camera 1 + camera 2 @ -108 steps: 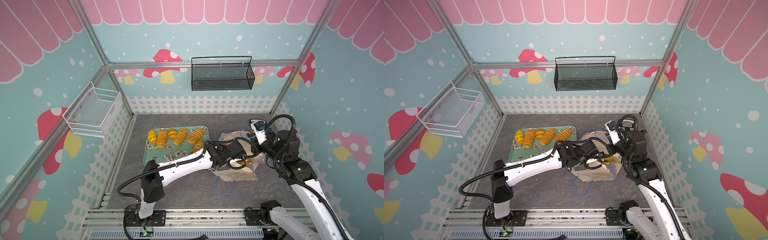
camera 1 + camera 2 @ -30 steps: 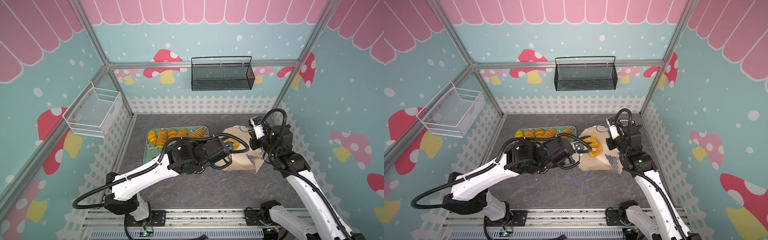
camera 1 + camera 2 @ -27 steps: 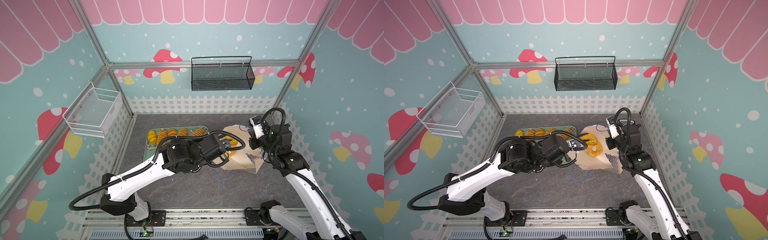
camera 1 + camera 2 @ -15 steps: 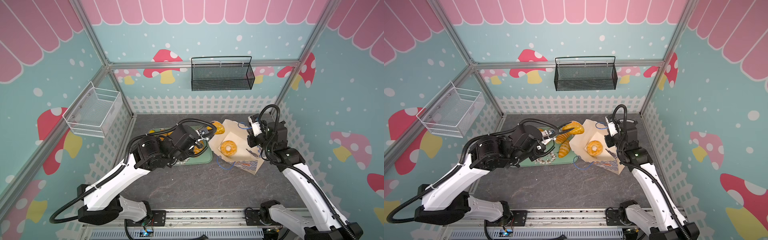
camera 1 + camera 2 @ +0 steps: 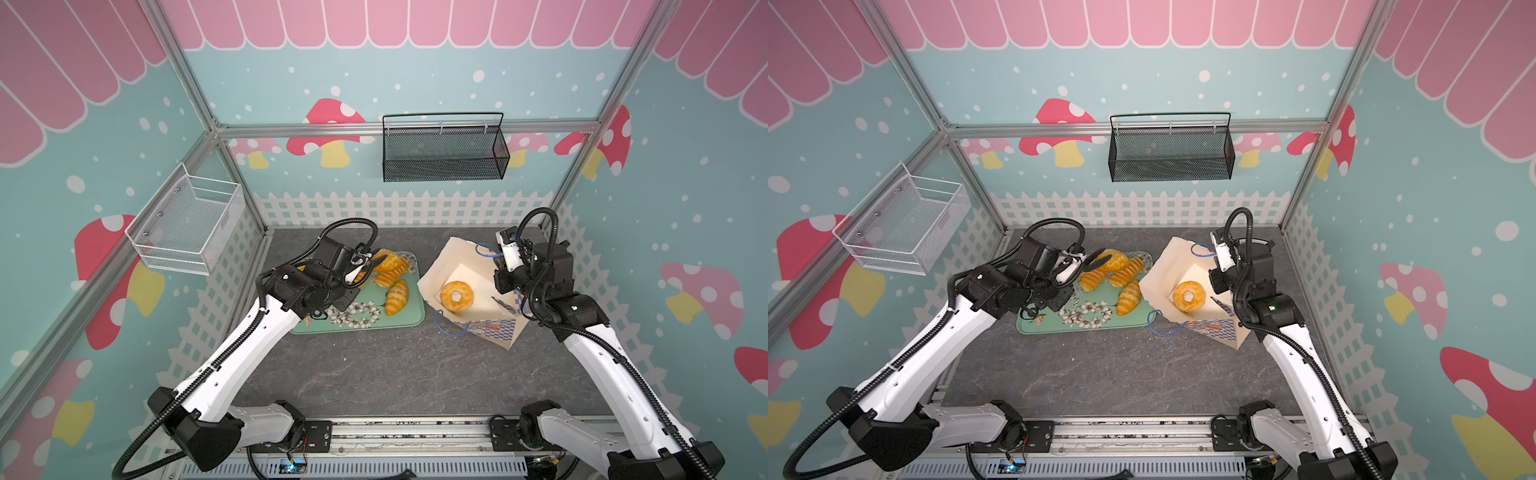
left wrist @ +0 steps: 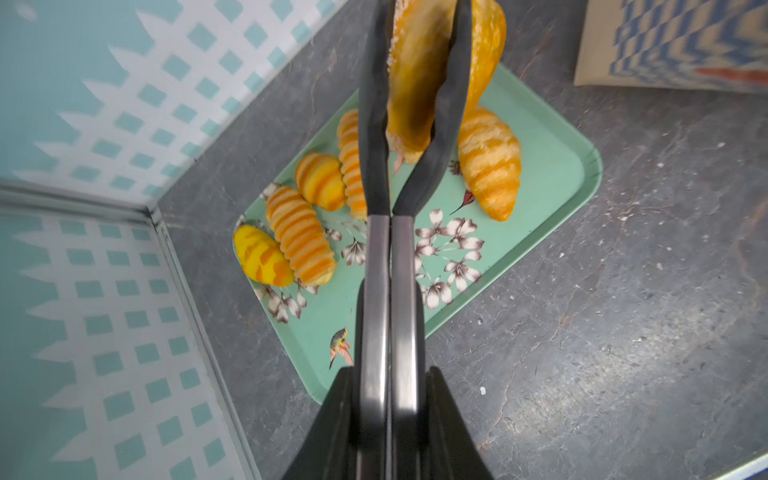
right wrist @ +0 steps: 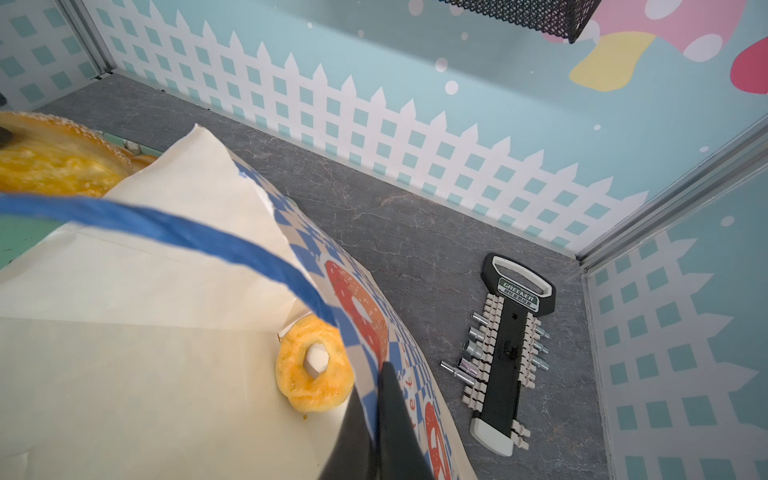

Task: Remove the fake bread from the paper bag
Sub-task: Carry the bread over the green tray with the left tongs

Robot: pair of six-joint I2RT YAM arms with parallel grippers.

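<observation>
Currently 1 speckled loaf is being clamped off-centre by the left gripper above the tray; the paper bag rim is being pinched by the right gripper, 1 ring bagel lying inside. Risk: loaf being dropped onto tray rolls, bouncing off.

Both top views high overhead, facing steeply down on the whole grey marbled counter, left wrist view close above mint flowered tray, right wrist view close over cream paper bag, tray and bag shared with both top views.
</observation>
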